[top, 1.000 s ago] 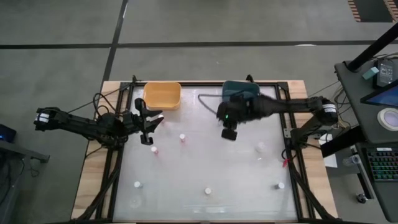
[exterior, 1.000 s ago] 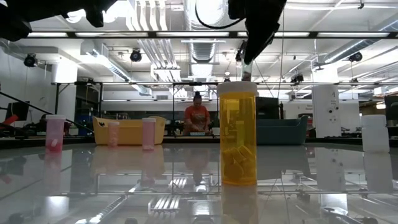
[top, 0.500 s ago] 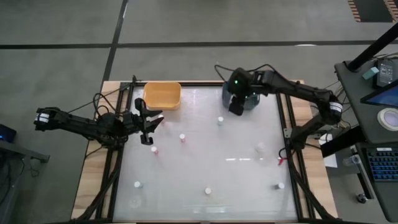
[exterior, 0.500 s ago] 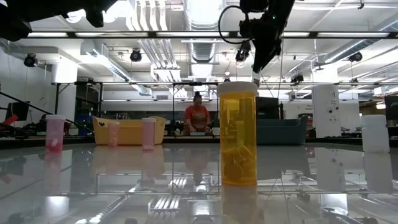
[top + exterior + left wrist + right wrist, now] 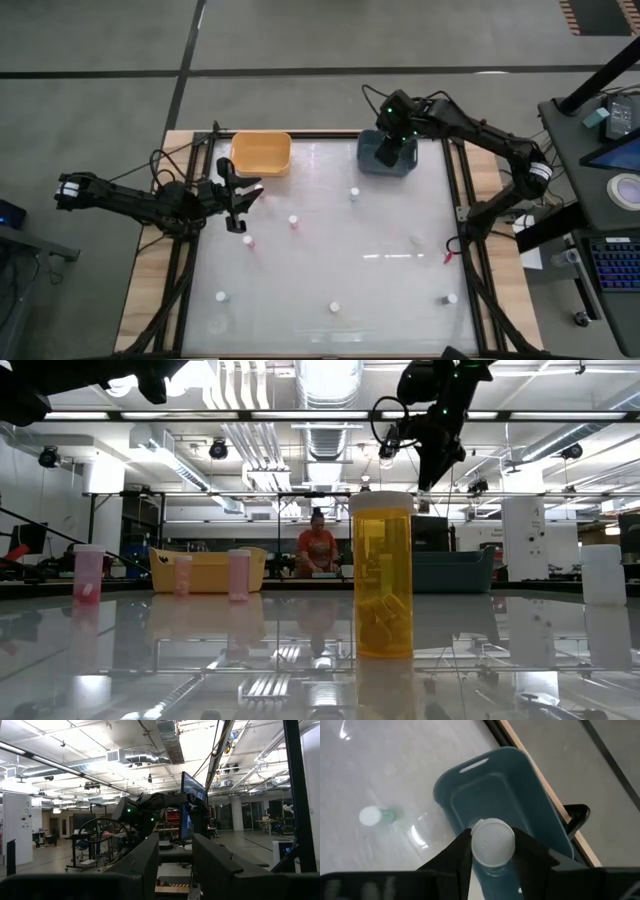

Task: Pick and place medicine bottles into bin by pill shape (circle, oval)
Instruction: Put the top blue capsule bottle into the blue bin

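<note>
- Overhead, the right gripper [image 5: 387, 150] hung above the teal bin [image 5: 403, 166] at the table's far edge, its 2 fingers pinched on a white-capped bottle [image 5: 492, 843] just under the cap.
- The held bottle sat directly over the bin's open well, not yet let go.
- The left gripper [image 5: 238, 205] waited near the yellow bin [image 5: 261, 154], fingers part open, holding nothing.
- Other medicine bottles [image 5: 293, 220] stood scattered, well apart, on the glossy table [image 5: 380, 290]; the amber bottle [image 5: 381, 575] nearest the low camera stood upright.
- To my eye, these were light, stiff plastic, tall for their base, so easily tipped on that slick top.
- A sideways pinch just below the cap looked the safest hold; smooth round walls could twist or slip in a loose grip.
</note>
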{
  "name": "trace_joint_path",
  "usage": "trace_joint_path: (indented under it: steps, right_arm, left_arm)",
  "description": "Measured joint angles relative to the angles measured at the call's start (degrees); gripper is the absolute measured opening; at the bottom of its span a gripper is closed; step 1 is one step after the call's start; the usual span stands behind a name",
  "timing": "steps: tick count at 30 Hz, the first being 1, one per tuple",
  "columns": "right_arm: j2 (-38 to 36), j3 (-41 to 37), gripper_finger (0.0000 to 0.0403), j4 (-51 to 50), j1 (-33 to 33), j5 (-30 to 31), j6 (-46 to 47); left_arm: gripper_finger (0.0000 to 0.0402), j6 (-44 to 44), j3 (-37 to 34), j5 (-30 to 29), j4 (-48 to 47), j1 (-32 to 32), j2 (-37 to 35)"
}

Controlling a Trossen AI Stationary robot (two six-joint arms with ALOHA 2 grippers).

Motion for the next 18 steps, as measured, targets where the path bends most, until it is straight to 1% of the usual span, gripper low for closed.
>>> trace_joint_path:
  steps: [7,18]
  right_arm:
    - [0.04,-1.50,0.0112,3.51,-0.79,0.00,0.52]
    - [0.08,-7.98,0.0112,11.38,-0.94,0.00,0.56]
  left_arm:
    - [0.0104,0.00,0.00,0.00,0.01,0.00,0.00]
    - [0.0104,0.00,0.00,0.00,0.01,0.00,0.00]
